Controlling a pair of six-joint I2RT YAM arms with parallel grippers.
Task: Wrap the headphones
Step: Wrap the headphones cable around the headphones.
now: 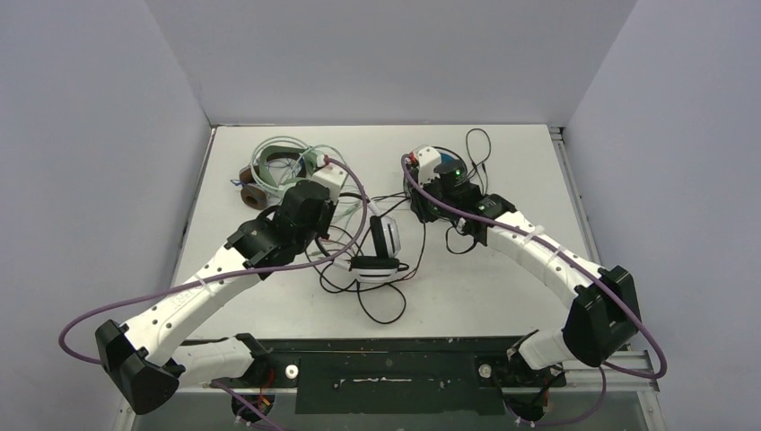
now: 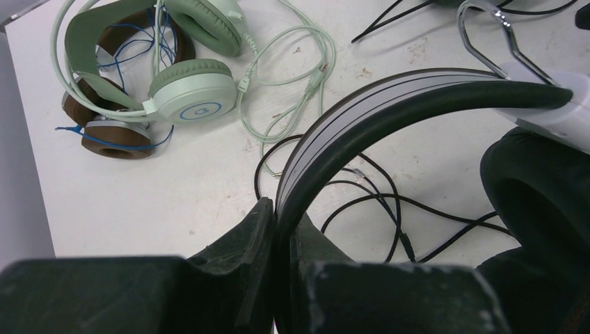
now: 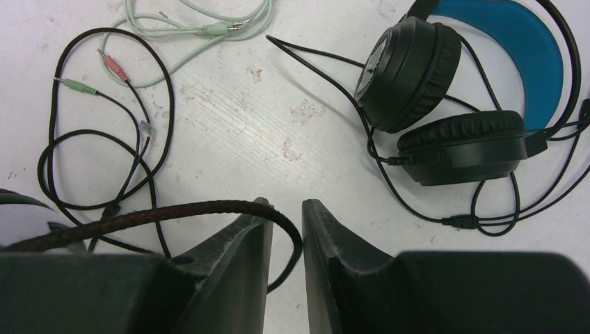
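**RK:** Entry on the white striped headset (image 2: 389,97). Where did it sit?

**TM:** Mid-table, between the arms. The left gripper (image 2: 282,209) was clenched on its headband. The mint green headset (image 2: 191,97) and the brown headset (image 2: 111,136) lay touching at the far left, cords unwound. The black headset with blue headband (image 3: 445,104) lay far right on the table (image 3: 229,132).

**RK:** And the right gripper (image 3: 286,209)?

**TM:** Its fingers stood slightly parted. The braided cord (image 3: 139,216) looped through the gap and looked loose rather than pinched. The pink plug (image 3: 115,69) and green plug (image 3: 78,87) lay beyond it, in a slack tangle.

**RK:** Step, as judged?

**TM:** Winding that cord onto the held headset, and barely begun. Notes for doing it well:
- Hold the left clamp firm so the band cannot twist.
- Pinch the cord close to the fingertips.
- Lay tight, even turns around the band.
- Draw slack in gradually, so the table loops do not knot or drag the mint cord (image 3: 202,28) nearby.
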